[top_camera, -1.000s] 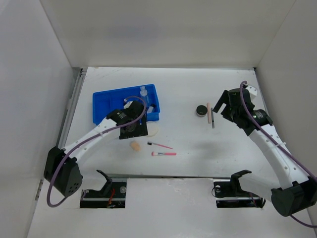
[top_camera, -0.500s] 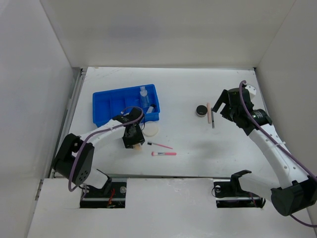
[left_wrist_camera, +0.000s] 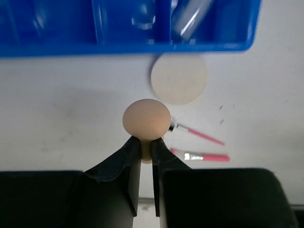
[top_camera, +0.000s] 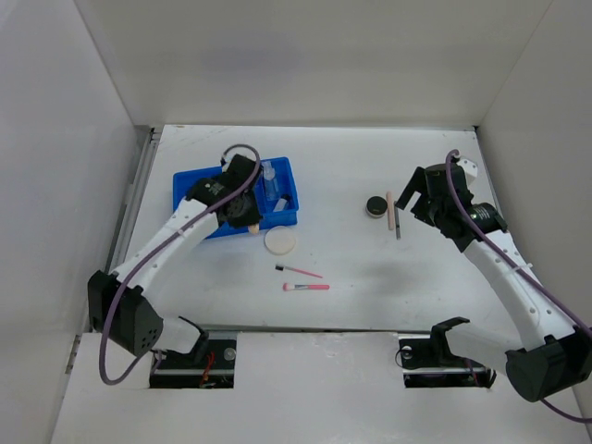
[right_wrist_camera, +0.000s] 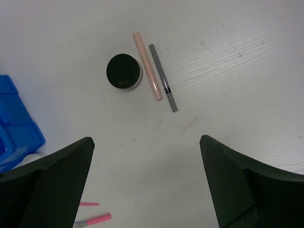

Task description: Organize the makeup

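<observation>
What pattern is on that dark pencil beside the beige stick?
The dark pencil has a fine black-and-white check, clearest in the right wrist view.

The left wrist view cuts off the blue tray (left_wrist_camera: 128, 47) at 12 o'clock; the clear bottles (left_wrist_camera: 190, 19) in it are blurred shapes. The lower end of the peach sponge (left_wrist_camera: 146, 118) is hidden between the jaws of the left gripper (left_wrist_camera: 146, 145). From above, the left arm (top_camera: 176, 233) mostly covers those jaws and part of the tray. The right wrist view cuts the tray off at 9 o'clock and half hides the pink-handled brushes (right_wrist_camera: 95, 219) behind a finger at 7 o'clock.
</observation>
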